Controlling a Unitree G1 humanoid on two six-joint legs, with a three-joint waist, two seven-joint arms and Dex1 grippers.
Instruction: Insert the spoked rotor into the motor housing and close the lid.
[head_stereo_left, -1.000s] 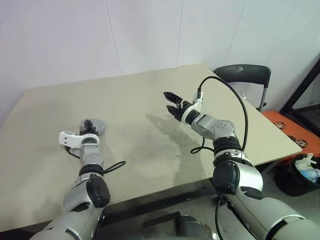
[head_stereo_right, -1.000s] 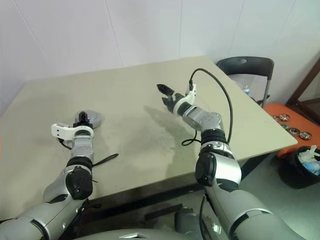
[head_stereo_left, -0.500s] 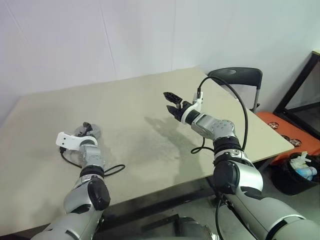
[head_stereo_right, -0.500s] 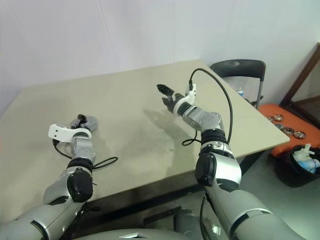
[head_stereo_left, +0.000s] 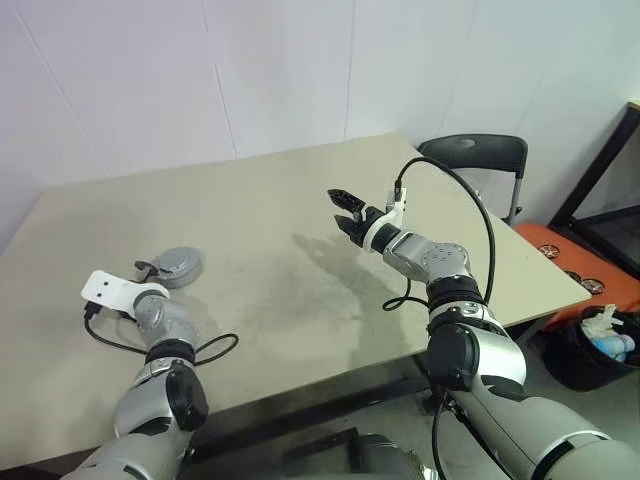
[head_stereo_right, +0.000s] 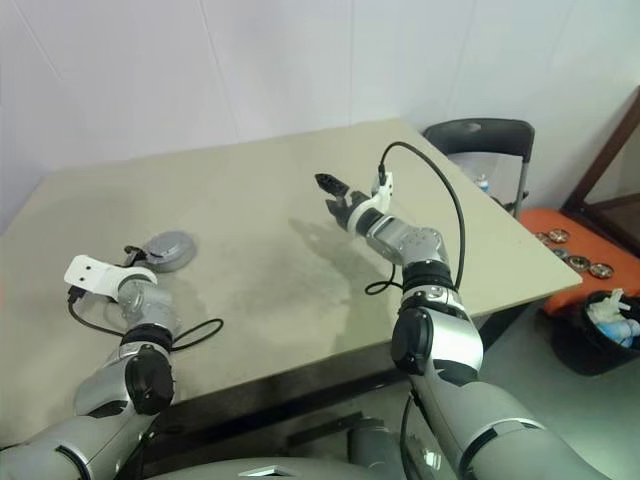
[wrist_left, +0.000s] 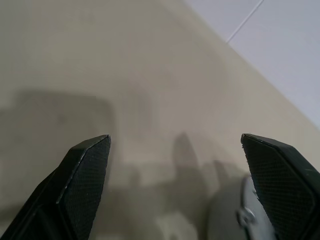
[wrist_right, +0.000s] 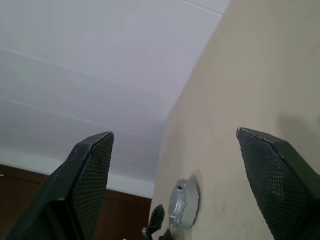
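Grey motor housing (head_stereo_left: 176, 265) beside left end effector (head_stereo_left: 148, 268) (fingers apart)

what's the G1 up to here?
Both grippers are open and hold nothing. The left gripper sits low over the table, just beside a round grey motor part lying flat on it. The right gripper hovers above the table's middle, apart from the part. From this angle I can't tell whether the lid is on.

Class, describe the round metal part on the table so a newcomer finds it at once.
Start at the beige table and go to the robot's left side. Just beyond the open left gripper lies a flat, round, silver-grey disc. It is the only loose object on the tabletop.
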